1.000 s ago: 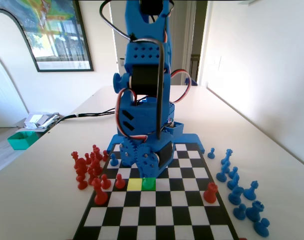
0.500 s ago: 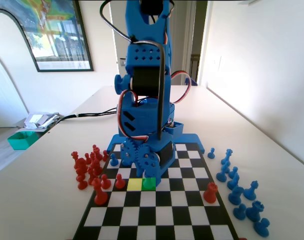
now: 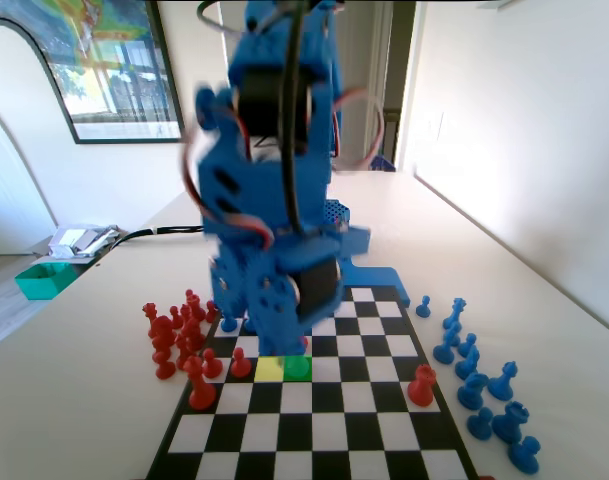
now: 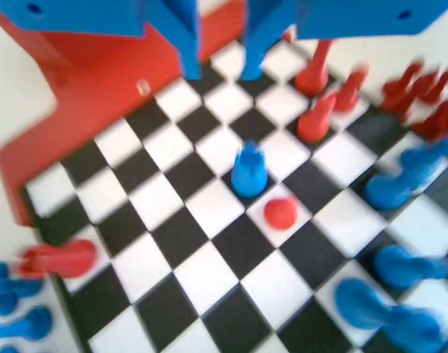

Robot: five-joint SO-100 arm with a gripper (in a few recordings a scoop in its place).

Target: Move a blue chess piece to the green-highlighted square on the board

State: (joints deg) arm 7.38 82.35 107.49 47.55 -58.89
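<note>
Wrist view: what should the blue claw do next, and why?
Probably rise clear and back off. The gripper is nearly shut and empty, and the blue chess piece stands upright alone on the board, seemingly placed; blur hides which square.

One board [image 3: 314,415] carries one green-highlighted square [image 3: 298,368] and one yellow square [image 3: 270,368]. Beside the board at the fixed view's right stand roughly ten blue pieces [image 3: 474,390]. The red pieces [image 3: 176,335] at its left crowd too tightly to count.

White walls all round, framed picture [image 3: 114,70] hanging far left, open doorway [image 3: 396,85] behind, pale desk [image 3: 544,330] catching daylight, teal tray [image 3: 46,280] at left edge.
</note>
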